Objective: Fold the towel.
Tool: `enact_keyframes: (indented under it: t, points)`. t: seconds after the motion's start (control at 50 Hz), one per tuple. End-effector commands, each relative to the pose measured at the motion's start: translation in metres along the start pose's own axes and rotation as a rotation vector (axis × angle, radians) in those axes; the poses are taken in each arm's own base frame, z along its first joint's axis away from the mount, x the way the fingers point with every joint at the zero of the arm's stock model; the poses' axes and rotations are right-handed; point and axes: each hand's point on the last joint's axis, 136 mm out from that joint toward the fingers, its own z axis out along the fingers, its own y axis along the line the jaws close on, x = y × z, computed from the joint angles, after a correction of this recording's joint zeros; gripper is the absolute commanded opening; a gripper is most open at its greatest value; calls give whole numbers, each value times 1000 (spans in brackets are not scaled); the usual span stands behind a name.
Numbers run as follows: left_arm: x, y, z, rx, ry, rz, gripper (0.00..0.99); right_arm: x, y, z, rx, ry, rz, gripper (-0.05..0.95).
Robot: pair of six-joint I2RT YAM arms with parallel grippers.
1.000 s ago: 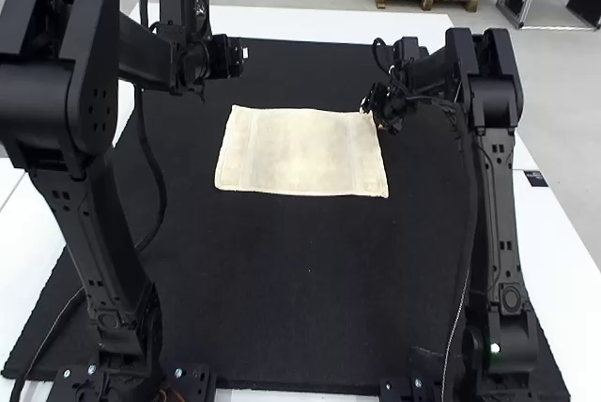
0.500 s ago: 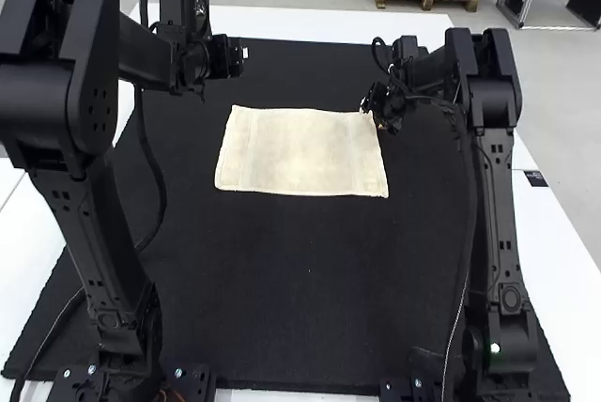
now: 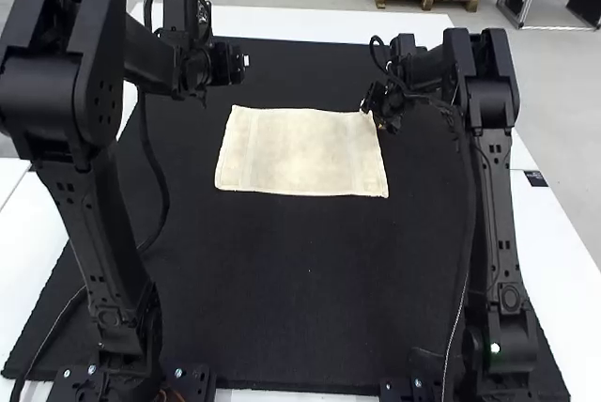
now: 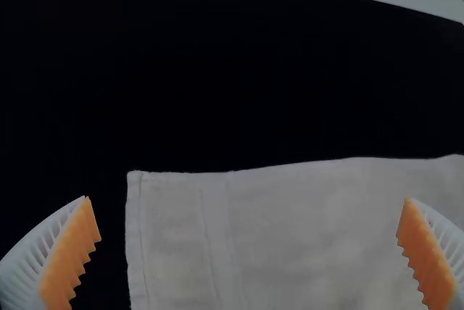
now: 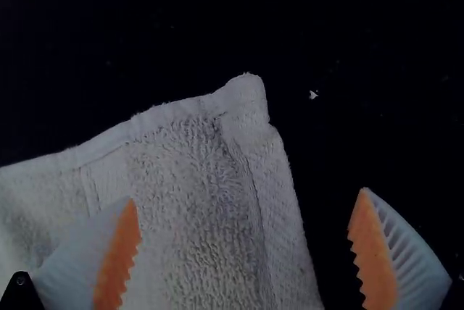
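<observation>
1. Spreading wide apart, the left gripper's [image 3: 233,62] fingers [image 4: 71,256] stand near the towel's [image 3: 300,151] far left corner.
2. Standing well apart too, the right gripper's [image 3: 380,118] fingers [image 5: 118,259] are just beside the towel's far right corner; in the right wrist view, that corner shows a thick hem.
3. Lying flat and spread out, the towel is pale, with its long sides running left to right; whether it has more than one layer I cannot tell.
4. All around the towel is a black mat [image 3: 300,280], with a white speck [image 5: 313,95] near the far right corner.
5. Left of the towel stands the left arm [image 3: 99,233]; right of it, the right arm [image 3: 500,214].
6. Beyond the towel and mat runs the white table [image 3: 310,24].
</observation>
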Motion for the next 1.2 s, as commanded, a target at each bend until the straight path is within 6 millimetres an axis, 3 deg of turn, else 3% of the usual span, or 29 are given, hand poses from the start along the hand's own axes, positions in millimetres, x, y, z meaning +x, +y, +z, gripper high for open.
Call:
enact_keyframes:
  t: [0.0,0.04,0.2,0.52,0.8,1.18]
  points:
    - [-8,-9,-1,25,-17,3,970,48,19,21,-34,122,-16,544]
    - [-8,-9,-1,27,-16,3,970,50,20,22,-33,125,-18,539]
    - [-8,-9,-1,27,-16,3,970,56,22,24,-29,134,-33,313]
    - [-5,-9,-1,28,-8,2,970,64,14,31,12,143,-51,0]
    - [8,-2,6,34,17,-12,970,65,2,28,30,162,-32,0]
    - [29,52,26,23,99,-109,970,66,5,26,23,170,-34,0]
